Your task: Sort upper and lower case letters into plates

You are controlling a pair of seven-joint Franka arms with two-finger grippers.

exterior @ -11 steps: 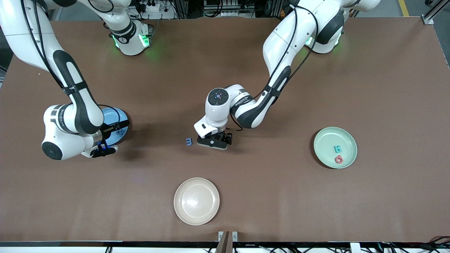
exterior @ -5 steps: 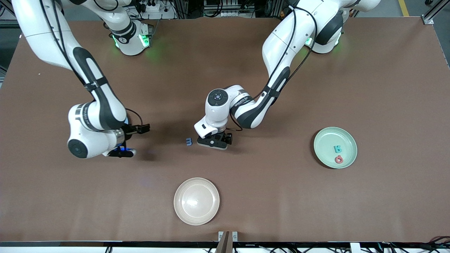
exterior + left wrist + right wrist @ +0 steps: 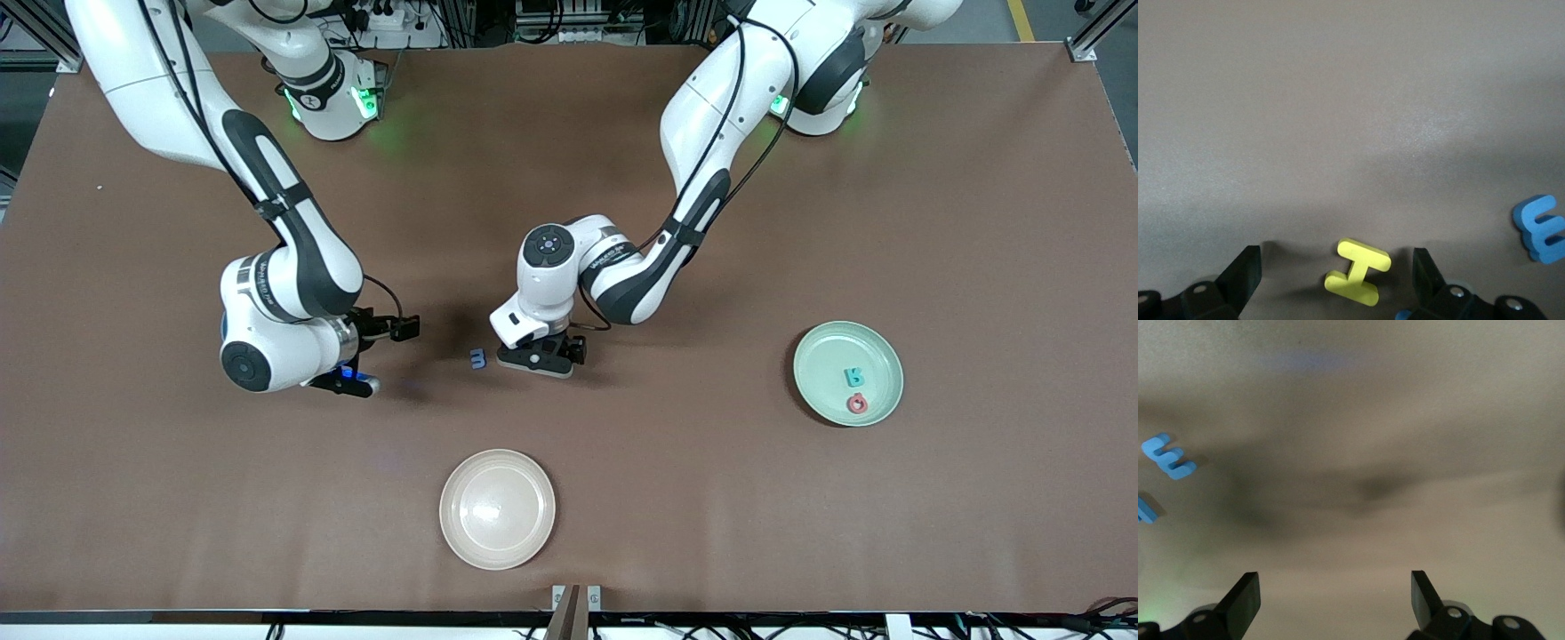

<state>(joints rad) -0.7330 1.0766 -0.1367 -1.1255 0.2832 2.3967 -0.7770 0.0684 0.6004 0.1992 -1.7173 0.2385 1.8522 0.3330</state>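
Left gripper (image 3: 1337, 277) spread wide around yellow letter (image 3: 1357, 271), not touching; right gripper (image 3: 1335, 595) spread, holding nothing.

I could read a yellow letter H (image 3: 1358, 271) lying between my left gripper's (image 3: 1337, 275) spread fingers. Beside it lay a blue letter m (image 3: 478, 358). The print on the arm housings was illegible.

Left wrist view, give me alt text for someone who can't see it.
A small yellow letter H lies flat on the brown table, between the open fingers of the left gripper. A blue letter lies off to one side, outside the fingers.
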